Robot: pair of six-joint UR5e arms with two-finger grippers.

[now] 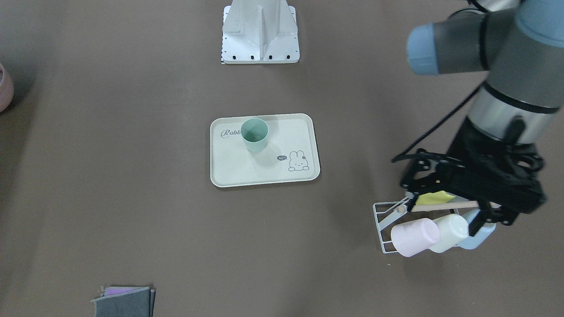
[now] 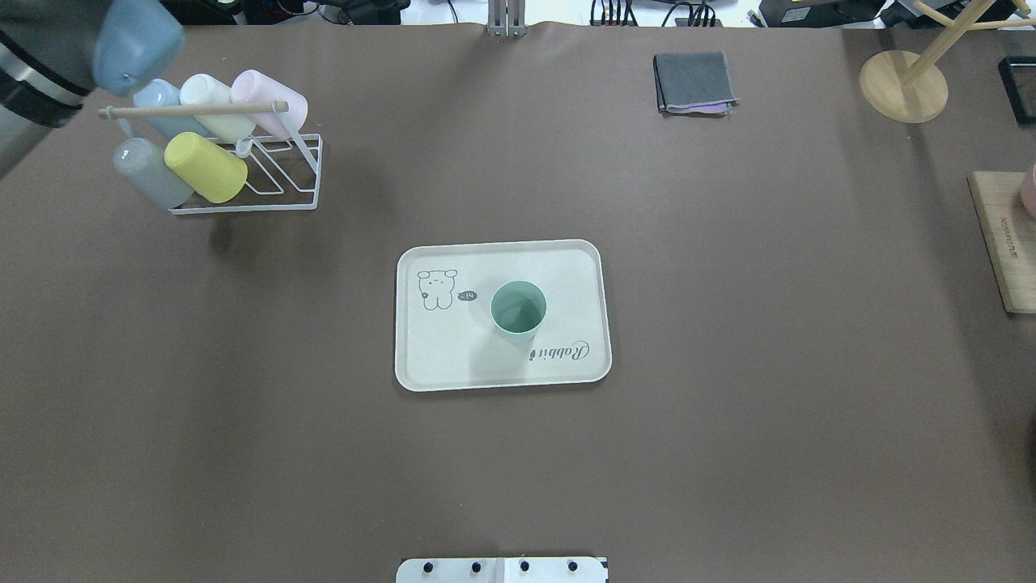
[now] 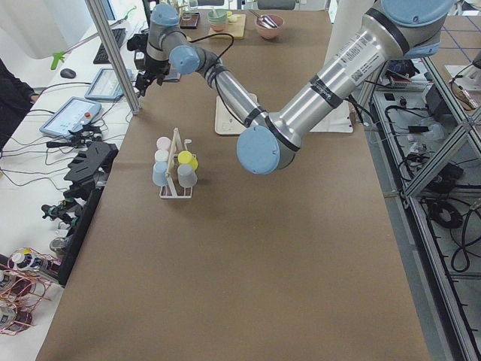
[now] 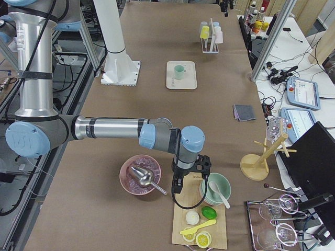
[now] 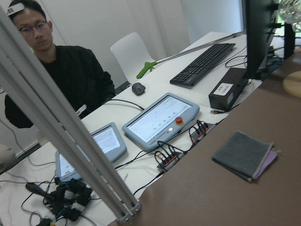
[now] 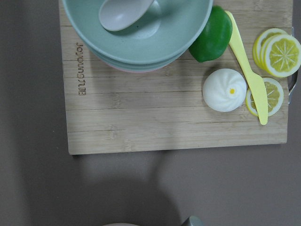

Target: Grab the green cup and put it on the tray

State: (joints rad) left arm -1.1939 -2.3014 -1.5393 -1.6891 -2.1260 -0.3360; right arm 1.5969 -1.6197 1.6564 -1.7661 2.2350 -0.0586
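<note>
The green cup (image 2: 518,308) stands upright on the cream tray (image 2: 437,356), near the "Rabbit" script; nothing touches it. Both also show in the front view, the cup (image 1: 254,134) on the tray (image 1: 264,174), and far off in the right side view (image 4: 179,71). My left gripper (image 1: 418,176) hangs high over the cup rack, well away from the tray; it is open. My right gripper (image 4: 189,170) hovers over the wooden cutting board (image 6: 174,117), far from the tray. Its fingers show in the right side view.
A white wire rack (image 2: 279,174) with several pastel cups stands at the table's far left. A folded grey cloth (image 2: 694,82) and a wooden stand (image 2: 902,85) lie at the far right. The cutting board (image 2: 1004,243) holds stacked bowls (image 6: 136,33), a green pepper and lemon slices. A pink bowl (image 4: 140,175) stands beside it.
</note>
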